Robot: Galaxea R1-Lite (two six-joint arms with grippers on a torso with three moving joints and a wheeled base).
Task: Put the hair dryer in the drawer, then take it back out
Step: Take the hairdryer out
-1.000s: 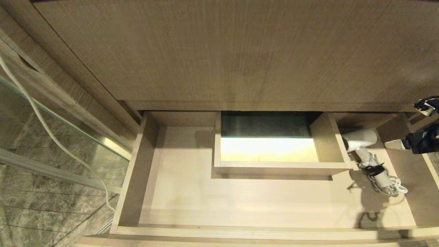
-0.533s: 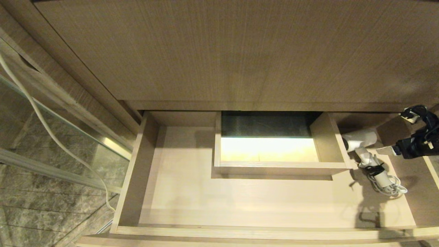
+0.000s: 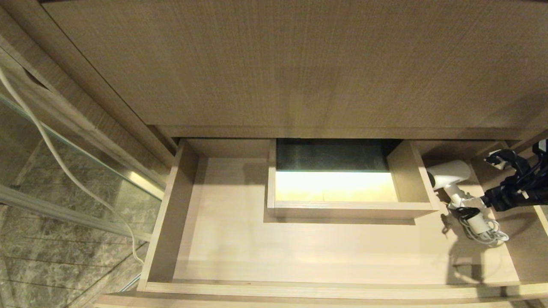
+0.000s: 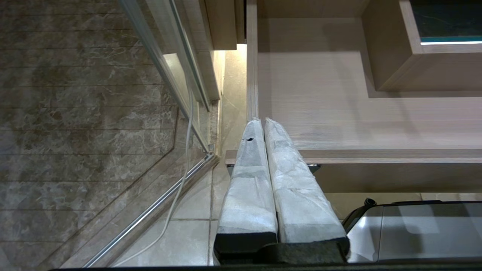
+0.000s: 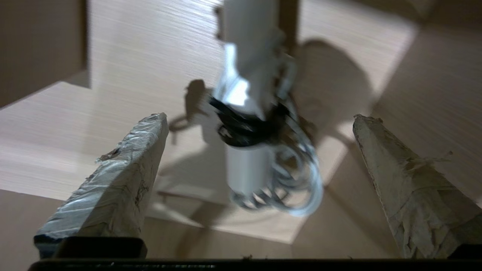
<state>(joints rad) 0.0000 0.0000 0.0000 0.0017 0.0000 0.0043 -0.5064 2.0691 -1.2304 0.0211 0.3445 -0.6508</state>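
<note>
The white smooth plastic hair dryer (image 3: 449, 174) lies in the pale wood-grain drawer's (image 3: 299, 288) back right corner. The right tool (image 5: 260, 150) hangs above its handle, wide open, empty. The left tool (image 4: 263, 130) is closed.

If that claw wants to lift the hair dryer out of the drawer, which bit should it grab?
Probably the handle, from above. The hair dryer lies flat in the drawer, near its right end. The handle is slimmer than the barrel, so fingers could straddle it across its width. The right pincer hangs open over it. Best to grip above the coiled cord.
</note>
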